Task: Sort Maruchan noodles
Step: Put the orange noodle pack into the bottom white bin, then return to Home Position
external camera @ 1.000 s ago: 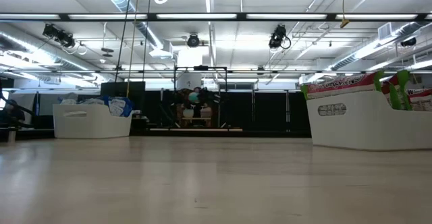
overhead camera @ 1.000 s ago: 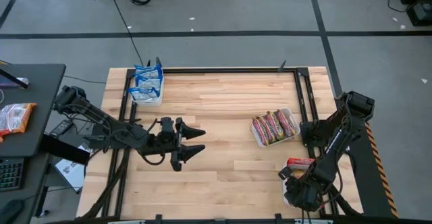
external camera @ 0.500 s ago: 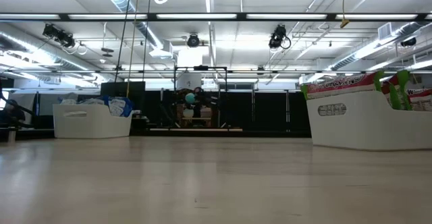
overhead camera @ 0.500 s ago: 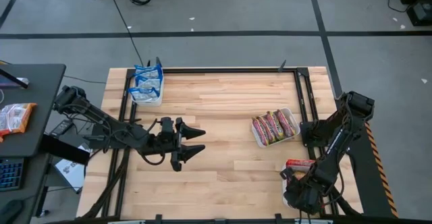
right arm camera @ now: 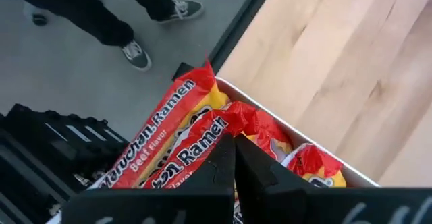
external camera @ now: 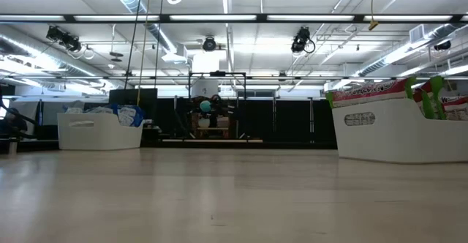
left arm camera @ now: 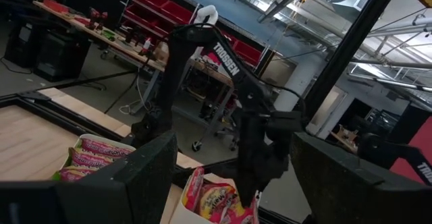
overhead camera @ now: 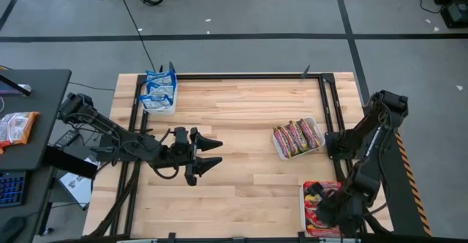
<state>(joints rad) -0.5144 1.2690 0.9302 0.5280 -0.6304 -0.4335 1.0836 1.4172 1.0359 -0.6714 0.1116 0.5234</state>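
Red-and-yellow Maruchan packets (right arm camera: 172, 140) lie packed in a white tray (overhead camera: 306, 199) at the table's near right corner. My right gripper (right arm camera: 234, 143) is shut and points down over them; it also shows in the high view (overhead camera: 325, 199). Pinkish packets (overhead camera: 298, 136) fill a second tray (overhead camera: 281, 154) at mid right. Blue-white packets (overhead camera: 159, 89) fill a third tray (overhead camera: 162, 110) at the far left. My left gripper (overhead camera: 212, 155) is open and empty, level above the table's left half, pointing right. My right gripper comes from above with its fingers shut. Its tips stand at the red crimped end of a packet (right arm camera: 253, 123) in the tray. The fingers hide the spot, so I cannot tell whether they touch the packet.
The black frame rails (overhead camera: 329, 104) run along the table's sides. Bare wood (overhead camera: 248, 111) lies between the trays. In the low view the blue tray (external camera: 99, 129) stands at the left and the pinkish tray (external camera: 398, 129) at the right. A person's shoes (right arm camera: 138, 54) show on the floor beyond the table.
In the last half second my right arm has swung toward the table's right edge. This has uncovered the tray of red packets that lay under it.
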